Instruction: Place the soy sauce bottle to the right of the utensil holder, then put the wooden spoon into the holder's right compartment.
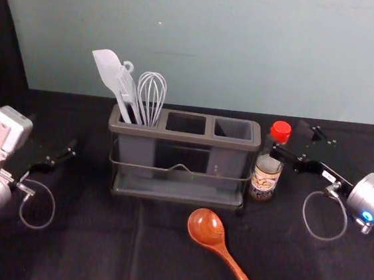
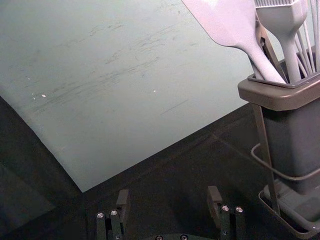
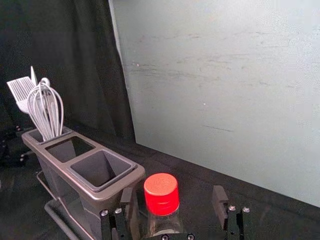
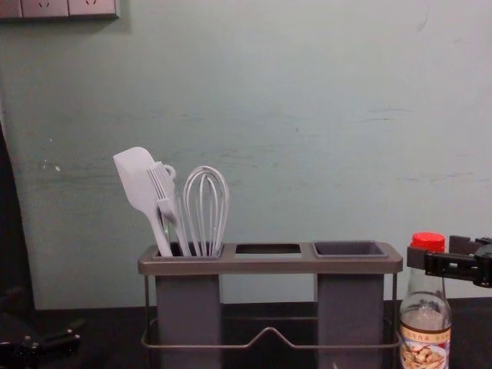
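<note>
The soy sauce bottle (image 1: 266, 172) with its red cap stands upright, close beside the right end of the utensil holder (image 1: 184, 138). My right gripper (image 1: 295, 143) is at the bottle's neck, open; in the right wrist view the bottle (image 3: 161, 195) is between the spread fingers of the gripper (image 3: 173, 201), nearer one of them. The wooden spoon (image 1: 208, 229) lies on the table in front of the holder, bowl toward it. My left gripper (image 1: 52, 136) is idle left of the holder; in the left wrist view this gripper (image 2: 169, 199) is open and holds nothing.
A white spatula (image 1: 108, 71), a brush and a whisk (image 1: 151, 96) stand in the holder's left compartment. The middle and right compartments (image 3: 102, 169) are empty. A pale wall (image 4: 307, 115) rises behind the dark table.
</note>
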Robot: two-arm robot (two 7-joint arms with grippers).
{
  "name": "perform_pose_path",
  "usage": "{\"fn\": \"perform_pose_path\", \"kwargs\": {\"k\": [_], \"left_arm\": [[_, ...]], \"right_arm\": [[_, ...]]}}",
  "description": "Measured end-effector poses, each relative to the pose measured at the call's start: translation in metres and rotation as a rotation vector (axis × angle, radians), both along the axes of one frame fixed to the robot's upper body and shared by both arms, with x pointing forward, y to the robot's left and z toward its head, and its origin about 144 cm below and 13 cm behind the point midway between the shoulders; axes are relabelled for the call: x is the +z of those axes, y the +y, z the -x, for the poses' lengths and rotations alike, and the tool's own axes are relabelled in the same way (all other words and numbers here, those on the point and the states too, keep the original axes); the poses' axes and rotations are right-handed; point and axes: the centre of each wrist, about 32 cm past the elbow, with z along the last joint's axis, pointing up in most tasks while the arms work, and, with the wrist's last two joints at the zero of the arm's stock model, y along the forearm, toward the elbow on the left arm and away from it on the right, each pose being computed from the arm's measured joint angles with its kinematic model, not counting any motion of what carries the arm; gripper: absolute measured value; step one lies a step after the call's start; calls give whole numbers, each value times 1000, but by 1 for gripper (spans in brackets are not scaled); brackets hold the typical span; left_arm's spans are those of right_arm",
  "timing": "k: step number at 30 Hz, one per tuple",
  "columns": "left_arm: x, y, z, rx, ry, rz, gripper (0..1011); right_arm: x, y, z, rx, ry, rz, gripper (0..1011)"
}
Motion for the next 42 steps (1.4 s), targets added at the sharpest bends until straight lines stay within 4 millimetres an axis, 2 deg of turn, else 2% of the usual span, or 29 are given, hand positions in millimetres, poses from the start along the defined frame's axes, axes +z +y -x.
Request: {"fn": "perform_pose_path", "kwargs": {"k": [15, 25, 29, 33, 38, 39, 42], "left_arm": [[0, 0, 0, 0, 0, 0, 1012], [0, 0, 0, 0, 0, 0, 1012], [0, 0, 0, 0, 0, 0, 1012], [0, 0, 0, 0, 0, 0, 1011], [0, 0, 0, 0, 0, 0, 1012], [0, 0, 0, 0, 0, 0, 1011], [0, 0, 0, 0, 0, 0, 1011]], "right_arm": [[26, -6, 29, -33, -125, -28, 1002], [42, 0, 66, 82, -145, 13, 1002], [43, 10, 78, 152, -94, 38, 1002], [42, 29, 87, 171, -1, 108, 1003], [43, 69, 97, 138, 139, 272, 1003], [43, 69, 97, 138, 139, 272, 1003], [41, 89, 93, 74, 254, 324, 1002]]}}
